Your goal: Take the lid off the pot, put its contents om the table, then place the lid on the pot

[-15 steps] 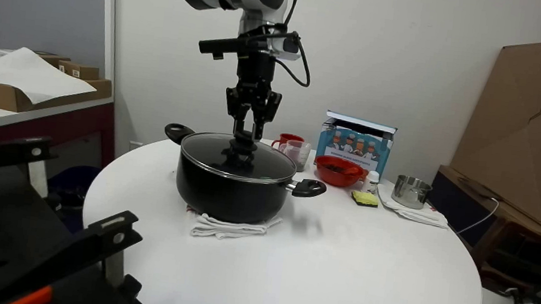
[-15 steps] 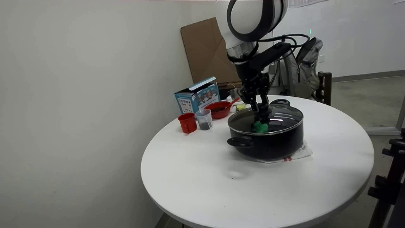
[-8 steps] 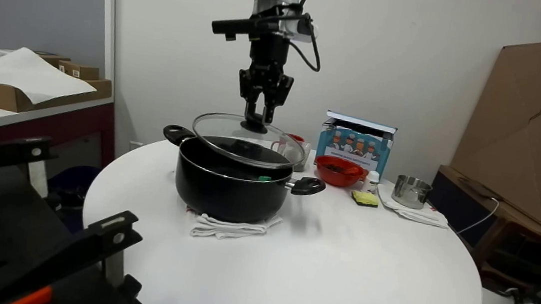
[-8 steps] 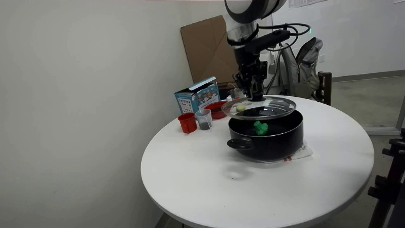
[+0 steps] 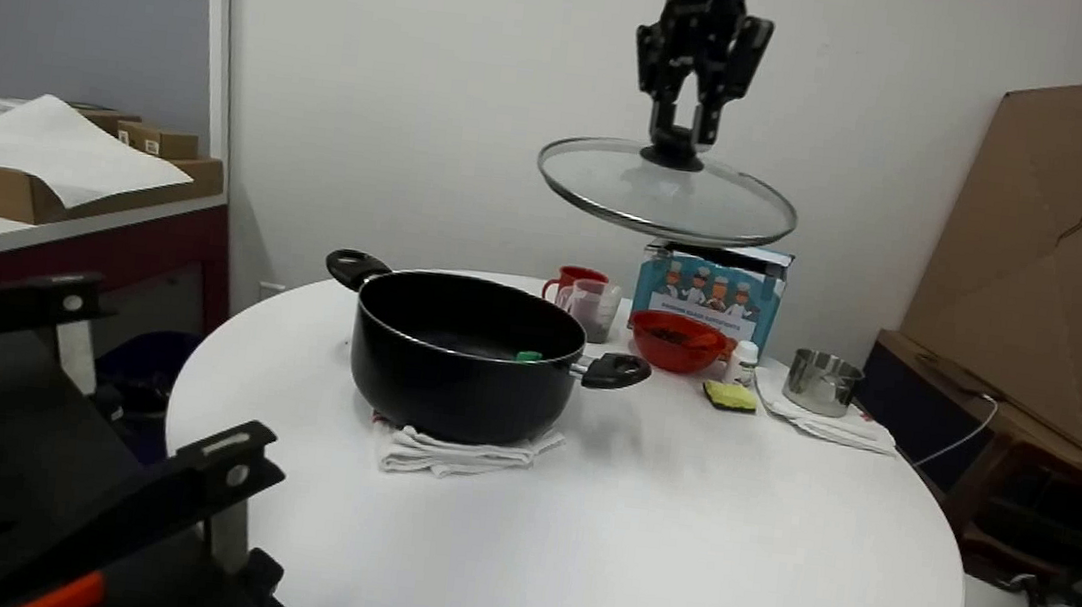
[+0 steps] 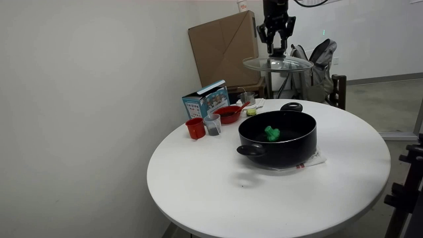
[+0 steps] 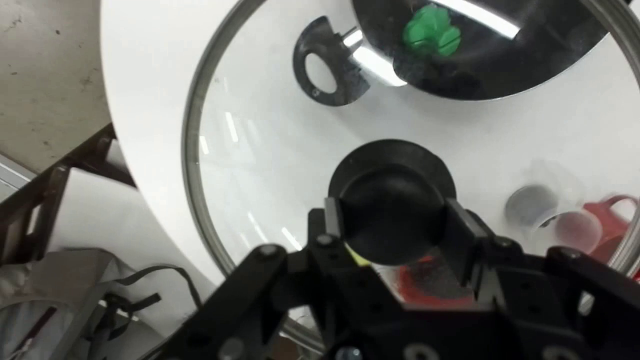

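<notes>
I cannot read any word or number with certainty. On the front of the blue box (image 5: pixel 717 274), a line of print (image 5: pixel 699 311) stands below the cartoon figures (image 5: pixel 703 288), but it is too blurred. Its side panel (image 6: pixel 195 110) shows rows of small pictures, too tiny to make out. The small brown carton (image 5: pixel 178 145) carries a pale label (image 5: pixel 152 145), the white item (image 6: pixel 241 3) on the large cardboard box (image 6: pixel 221 49) has orange marks (image 6: pixel 243 6), and the sheet (image 6: pixel 314 2) on the far wall (image 6: pixel 370 39) bears fine print; all three are unreadable.
</notes>
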Available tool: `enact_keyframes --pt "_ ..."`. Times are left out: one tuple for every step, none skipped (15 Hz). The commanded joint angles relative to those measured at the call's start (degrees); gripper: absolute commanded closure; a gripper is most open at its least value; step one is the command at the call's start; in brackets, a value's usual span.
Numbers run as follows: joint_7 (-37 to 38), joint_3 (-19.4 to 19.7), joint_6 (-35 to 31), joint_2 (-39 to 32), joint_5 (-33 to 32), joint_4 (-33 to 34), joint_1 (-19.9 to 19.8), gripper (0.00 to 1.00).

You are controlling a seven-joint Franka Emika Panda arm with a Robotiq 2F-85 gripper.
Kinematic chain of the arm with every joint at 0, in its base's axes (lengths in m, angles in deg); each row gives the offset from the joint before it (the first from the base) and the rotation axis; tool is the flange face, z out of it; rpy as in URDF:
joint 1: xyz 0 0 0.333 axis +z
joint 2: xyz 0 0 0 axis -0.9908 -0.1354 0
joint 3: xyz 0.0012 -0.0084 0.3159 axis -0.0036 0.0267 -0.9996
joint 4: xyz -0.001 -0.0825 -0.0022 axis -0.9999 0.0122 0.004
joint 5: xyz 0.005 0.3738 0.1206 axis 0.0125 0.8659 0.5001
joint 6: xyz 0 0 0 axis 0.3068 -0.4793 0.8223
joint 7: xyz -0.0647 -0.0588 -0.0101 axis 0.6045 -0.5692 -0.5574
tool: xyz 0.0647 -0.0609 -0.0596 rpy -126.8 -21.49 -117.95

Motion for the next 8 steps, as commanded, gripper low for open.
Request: enact_keyframes --pt "-0.3 2.9 3.23 -2.47 0.88 4.94 -3.82 0.76" --pt "0.06 3.68 3.77 -3.58 0.75 5.86 -4.73 0.76" --pt "0.49 4.53 4.08 -5.18 0.41 6.86 -5.6 0.76" --pt "0.65 5.15 4.58 -6.53 0.47 7.74 -6.38 0.76" --pt "0.69 5.7 5.11 -8.16 0.74 8.76 -7.16 0.76" --pt "0.57 5.98 5.55 -9.86 1.27 9.75 -7.88 0.76" --pt "0.58 6.21 5.93 -11.59 1.69 10.8 -8.47 0.76" --pt "0.55 6.33 6.4 -13.62 2.13 12.02 -9.07 0.76"
